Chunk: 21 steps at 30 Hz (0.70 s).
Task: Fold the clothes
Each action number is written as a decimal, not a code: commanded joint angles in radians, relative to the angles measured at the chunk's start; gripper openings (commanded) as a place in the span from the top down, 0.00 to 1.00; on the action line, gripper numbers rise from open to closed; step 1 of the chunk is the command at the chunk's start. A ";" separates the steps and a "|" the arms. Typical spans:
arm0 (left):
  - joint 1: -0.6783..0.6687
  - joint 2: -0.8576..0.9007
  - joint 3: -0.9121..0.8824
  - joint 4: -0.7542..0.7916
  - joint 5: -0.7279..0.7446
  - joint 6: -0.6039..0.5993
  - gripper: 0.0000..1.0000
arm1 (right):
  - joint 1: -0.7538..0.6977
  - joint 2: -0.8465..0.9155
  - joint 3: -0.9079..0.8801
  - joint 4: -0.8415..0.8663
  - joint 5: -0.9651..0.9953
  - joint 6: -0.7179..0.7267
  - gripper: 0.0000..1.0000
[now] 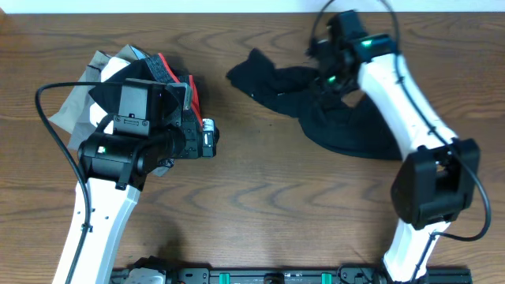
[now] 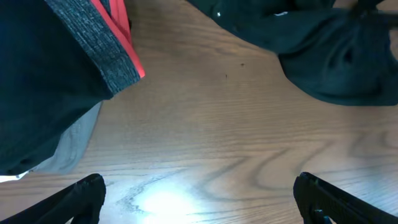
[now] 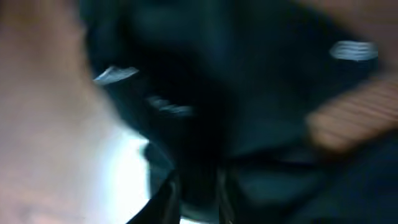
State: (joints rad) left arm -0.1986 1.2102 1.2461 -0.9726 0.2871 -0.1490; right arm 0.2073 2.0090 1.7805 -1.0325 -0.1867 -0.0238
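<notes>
The clothes, a black shirt (image 1: 351, 130), lie crumpled on the wooden table at the upper right, with one part stretching left (image 1: 264, 79). My right gripper (image 1: 323, 85) is moving above the shirt. The right wrist view is blurred; there the right gripper (image 3: 196, 199) has its fingers (image 3: 168, 199) close together with the black shirt (image 3: 261, 112) below them. My left gripper (image 2: 199, 199) stands wide open over bare wood, well left of the shirt (image 2: 336, 56). In the overhead view the left gripper (image 1: 209, 140) holds nothing.
A pile of other garments (image 1: 95, 95) in grey, black and red lies under my left arm at the upper left. Its grey and red hem (image 2: 118, 56) hangs just left of my open left gripper. Bare tabletop (image 1: 268, 197) lies between the arms.
</notes>
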 commanded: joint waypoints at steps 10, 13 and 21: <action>-0.003 -0.002 0.017 -0.001 -0.012 0.018 0.02 | -0.319 0.160 0.002 0.052 0.003 0.418 0.43; -0.003 -0.002 0.017 -0.002 -0.011 0.018 0.02 | -0.339 0.238 0.002 0.058 0.002 0.494 0.34; -0.003 -0.002 0.017 0.010 -0.011 0.018 0.02 | -0.345 0.298 0.002 0.090 -0.005 0.499 0.91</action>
State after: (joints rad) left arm -0.1986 1.2102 1.2461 -0.9665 0.2844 -0.1490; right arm -0.1318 2.2848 1.7893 -0.9360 -0.1860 0.4469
